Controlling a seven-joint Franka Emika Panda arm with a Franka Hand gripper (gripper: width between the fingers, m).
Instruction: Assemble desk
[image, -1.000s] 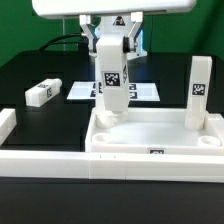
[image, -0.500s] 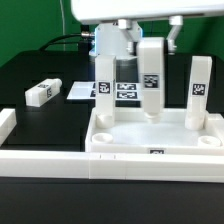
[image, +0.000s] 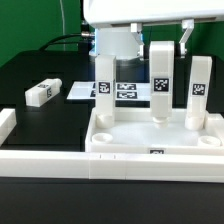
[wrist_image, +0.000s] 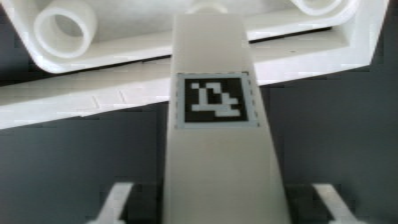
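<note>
The claw (wrist_image: 219, 204) clamps an upright leg (image: 161, 85) bearing a black-and-white tag (wrist_image: 217, 100).

We have tabletop (image: 150, 138) on counter (image: 50, 120). Rear corners: first leg (image: 103, 85) upright at the exterior view's left, second leg (image: 200, 88) at its right, third leg (image: 160, 85) between. Fourth leg (image: 41, 93) lies on counter, further left.

The black table (image: 40, 60) carries the tabletop (image: 125, 146) against the border wall (image: 45, 162) at its near edge. A loose leg (image: 42, 92) and the marker board (image: 78, 92) lie behind.
</note>
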